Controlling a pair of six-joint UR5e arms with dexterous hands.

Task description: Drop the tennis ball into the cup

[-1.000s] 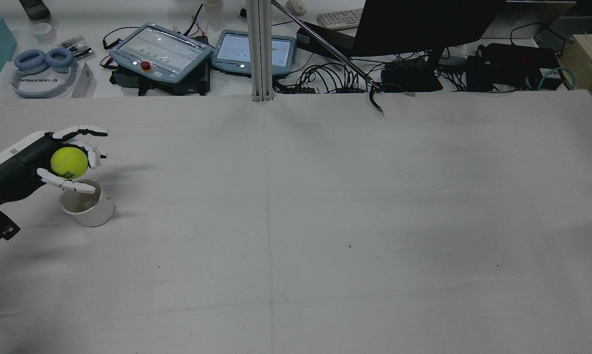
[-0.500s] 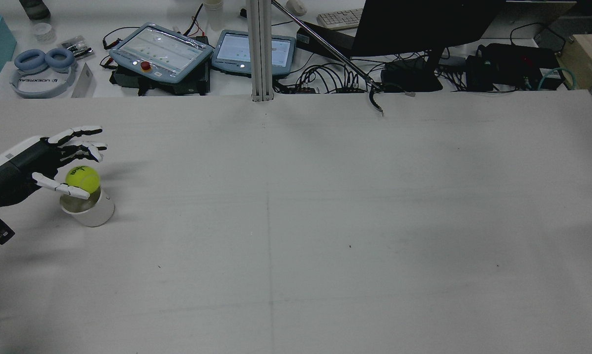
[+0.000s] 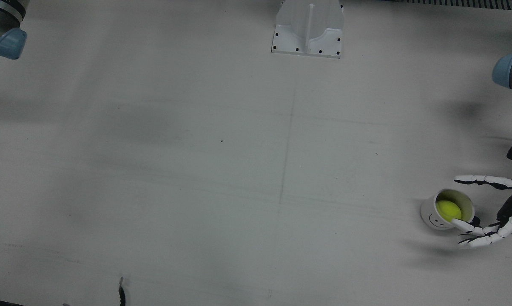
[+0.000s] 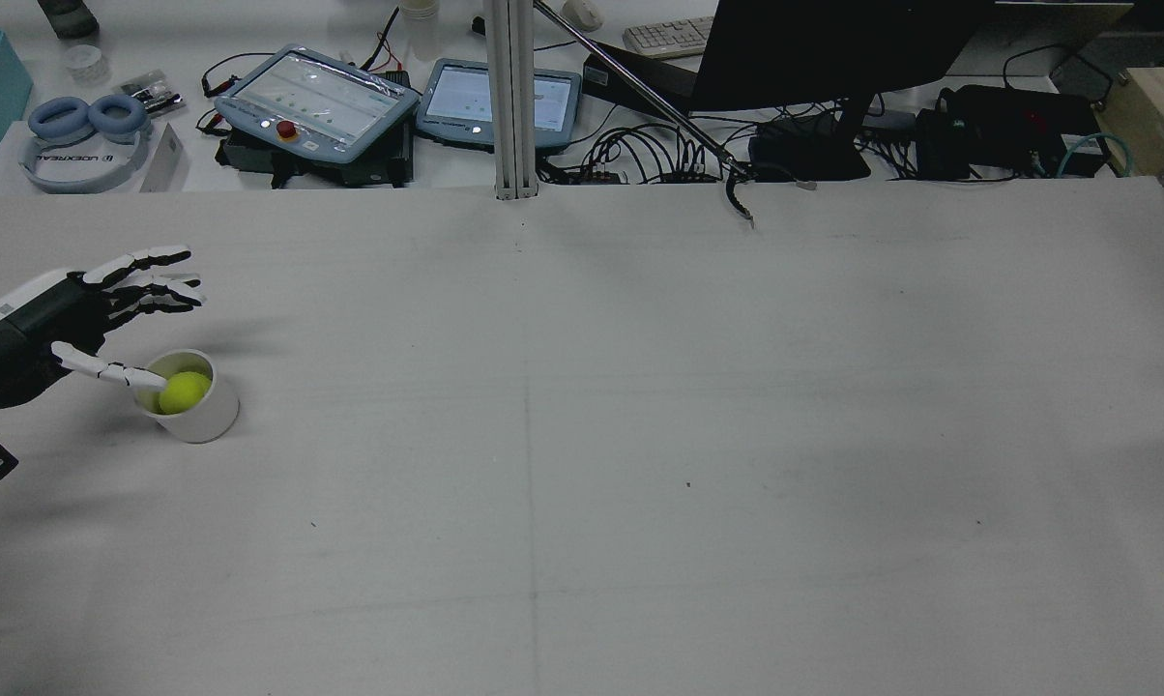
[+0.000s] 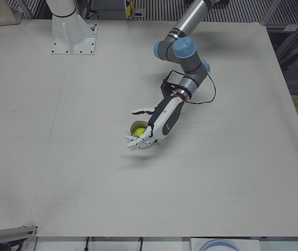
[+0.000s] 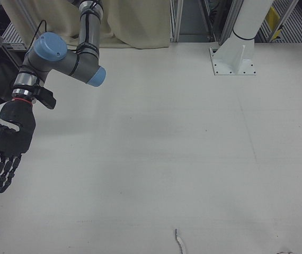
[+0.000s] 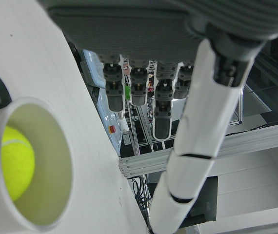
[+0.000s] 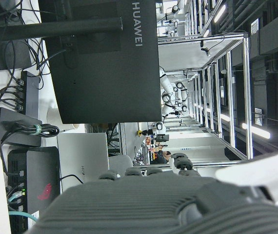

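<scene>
The yellow tennis ball [image 4: 185,391] lies inside the white cup [image 4: 203,418] at the table's left side in the rear view. In the front view the ball [image 3: 448,209] sits in the cup [image 3: 428,214] at the right. My left hand [image 4: 79,314] hovers just beside and above the cup, open, fingers spread, one finger over the rim. It also shows in the left-front view [image 5: 148,129] and front view [image 3: 496,212]. My right hand [image 6: 3,148] hangs open off the table's side, empty.
The post base [image 3: 308,29] stands at the table's back middle. Pendants [image 4: 316,101], cables and a monitor [image 4: 814,58] lie beyond the far edge. A cable end [image 4: 737,201] rests on the table's far edge.
My left hand opened and let go of the ball. The ball dropped from the hand onto the cup's rim and then into the cup. The cup shifted slightly right.
</scene>
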